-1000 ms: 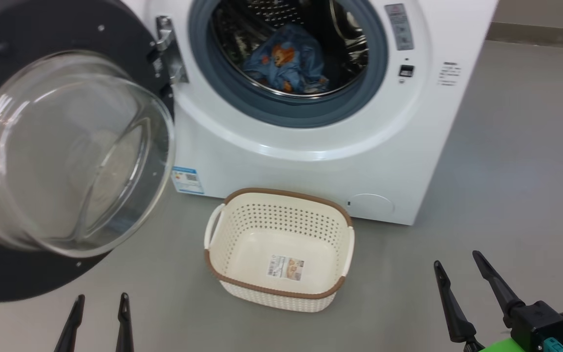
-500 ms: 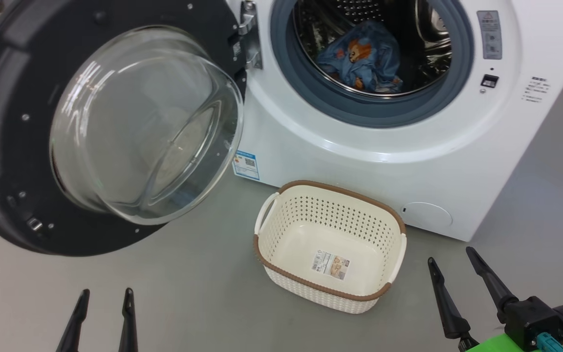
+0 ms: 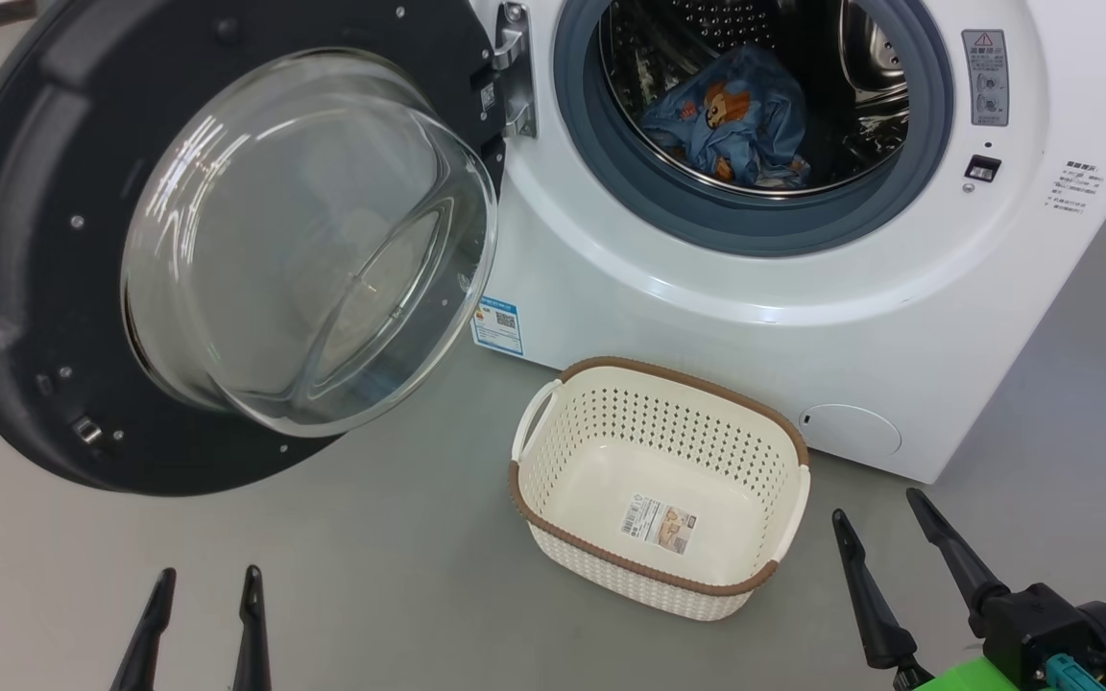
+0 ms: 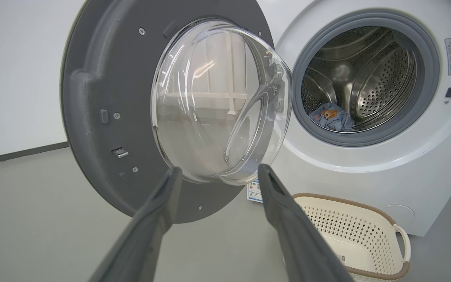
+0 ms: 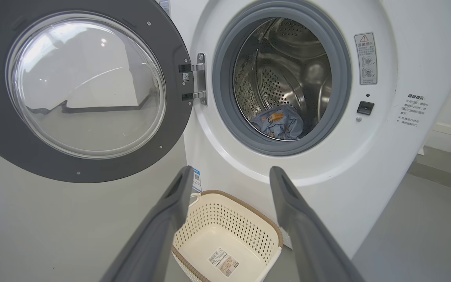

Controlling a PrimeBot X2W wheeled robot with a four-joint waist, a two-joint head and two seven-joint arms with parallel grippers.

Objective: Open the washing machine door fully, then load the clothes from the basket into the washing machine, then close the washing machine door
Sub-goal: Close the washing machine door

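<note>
The washing machine stands ahead with its door swung wide open to the left, glass bowl facing me. The light blue clothes with orange figures lie inside the steel drum, also seen as clothes in the right wrist view. On the floor before the machine sits the basket, holding just its label sticker. My left gripper is open at the lower left, short of the door. My right gripper is open at the lower right, beside the basket. Neither holds anything.
Grey floor stretches between my grippers and the machine. A white wall with a dark skirting runs behind the open door. The round filter cap sits low on the machine's front, just behind the basket.
The head camera has swung left, so machine, door and basket sit further right in the picture. Both grippers stay open and about where they were.
</note>
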